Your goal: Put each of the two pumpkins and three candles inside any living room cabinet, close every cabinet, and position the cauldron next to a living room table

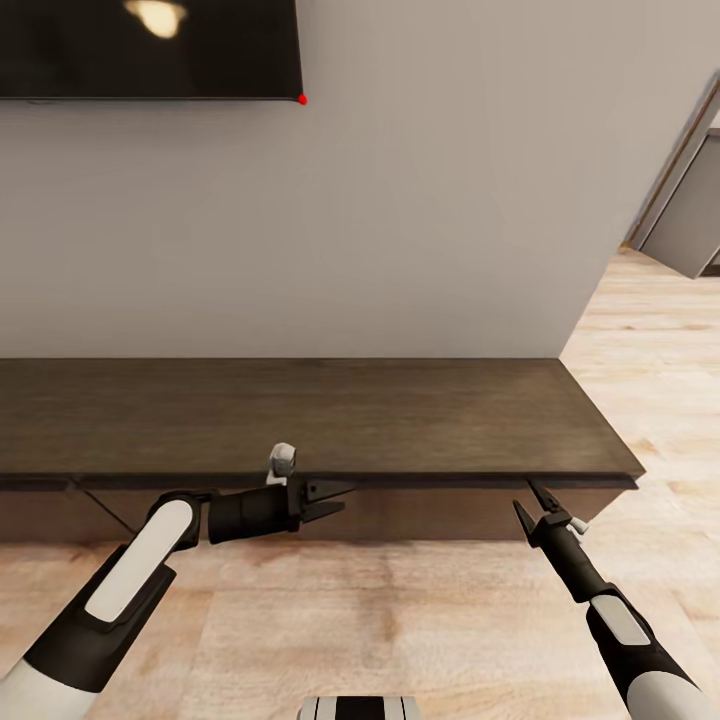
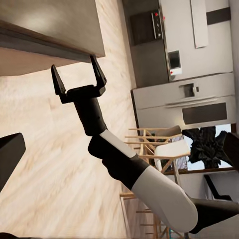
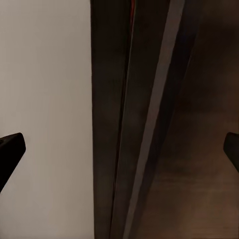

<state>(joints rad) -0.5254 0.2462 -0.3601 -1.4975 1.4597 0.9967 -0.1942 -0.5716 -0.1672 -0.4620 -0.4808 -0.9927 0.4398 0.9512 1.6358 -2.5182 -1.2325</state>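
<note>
From the head camera, the long dark-brown cabinet [image 1: 300, 415] runs along the wall under a television [image 1: 150, 48]; the left gripper [image 1: 325, 497] hangs spread just under its top edge, the right gripper [image 1: 532, 505] likewise spread by its front; the fronts look shut, contents hidden. Left wrist: the right gripper [image 2: 77, 74] gapes beside the cabinet's end [image 2: 50, 35]. Right wrist: the cabinet edge [image 3: 144, 119] close up, fingertips [image 3: 10, 147] wide. Rigid, handle-less wood; I'd hook the lip.
</note>
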